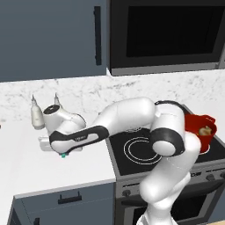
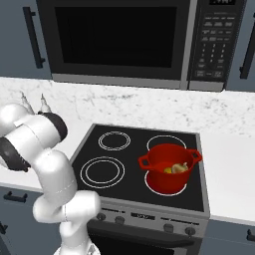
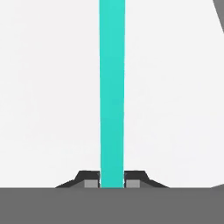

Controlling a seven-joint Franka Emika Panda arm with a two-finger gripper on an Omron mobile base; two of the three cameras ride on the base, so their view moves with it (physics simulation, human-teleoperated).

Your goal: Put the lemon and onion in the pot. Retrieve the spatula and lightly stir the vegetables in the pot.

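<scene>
The spatula's teal handle (image 3: 112,87) lies on the white counter and runs straight up the hand view. My gripper (image 3: 112,183) is shut on the spatula, one finger tight against each side of the handle. In the left base view the hand is low over the counter left of the stove, and a teal bit of the spatula (image 1: 64,155) peeks out beneath it. The red pot (image 2: 170,169) stands on the stove's front right burner. Inside it rest the yellow lemon (image 2: 169,170) and the tan onion (image 2: 181,167), side by side. The spatula's blade is out of sight.
Two pale shakers (image 1: 36,115) stand near the backsplash just behind the hand. The black cooktop (image 2: 110,157) has free burners on its left side. A microwave (image 2: 129,40) hangs above the stove. The counter's front edge (image 1: 66,186) is close to the hand.
</scene>
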